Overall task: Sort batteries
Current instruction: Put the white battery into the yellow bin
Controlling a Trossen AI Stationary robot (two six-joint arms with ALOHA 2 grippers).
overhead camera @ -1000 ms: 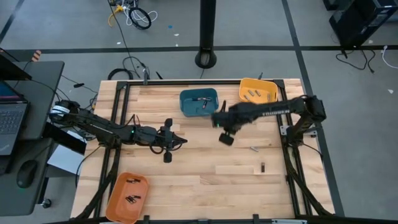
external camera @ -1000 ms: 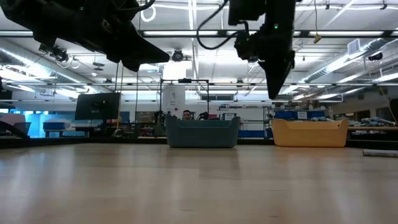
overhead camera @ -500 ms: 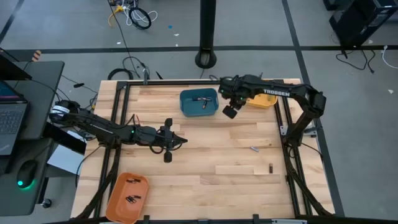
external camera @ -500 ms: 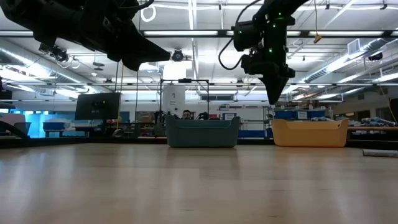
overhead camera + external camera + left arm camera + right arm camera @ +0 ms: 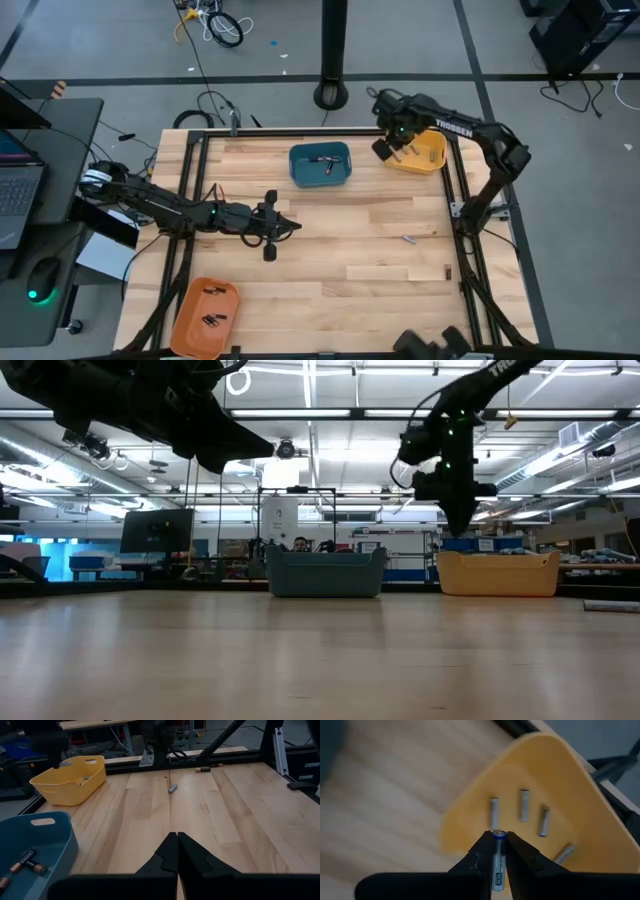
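Note:
My right gripper (image 5: pixel 383 150) hangs over the near-left rim of the yellow bin (image 5: pixel 420 150), shut on a blue-and-silver battery (image 5: pixel 498 862). Several batteries (image 5: pixel 524 805) lie on the yellow bin's floor (image 5: pixel 520 780). The blue bin (image 5: pixel 320 165) holds batteries (image 5: pixel 25 861), and so does the orange bin (image 5: pixel 205 315) at the near left. Two loose batteries (image 5: pixel 409 239) (image 5: pixel 447 270) lie on the table at the right. My left gripper (image 5: pixel 285 225) hovers shut over the table's left middle, with nothing in it. My right gripper pinches the battery between its two fingers, with the battery lying along them and its round end (image 5: pixel 499 835) showing at the fingertips. The fingers point steeply down from above. The battery is lifted clear, over the yellow bin's rim.
Black frame rails (image 5: pixel 455 210) run along the table's sides. The blue bin (image 5: pixel 325 573) and the yellow bin (image 5: pixel 498 573) stand side by side at the far edge. Bare wood lies across the middle and near right.
My right gripper has swung from the table's right middle toward the far edge and a little right, to the yellow bin. It carried the battery along and rolled its wrist. The dark loose battery near the right edge has rolled farther right.

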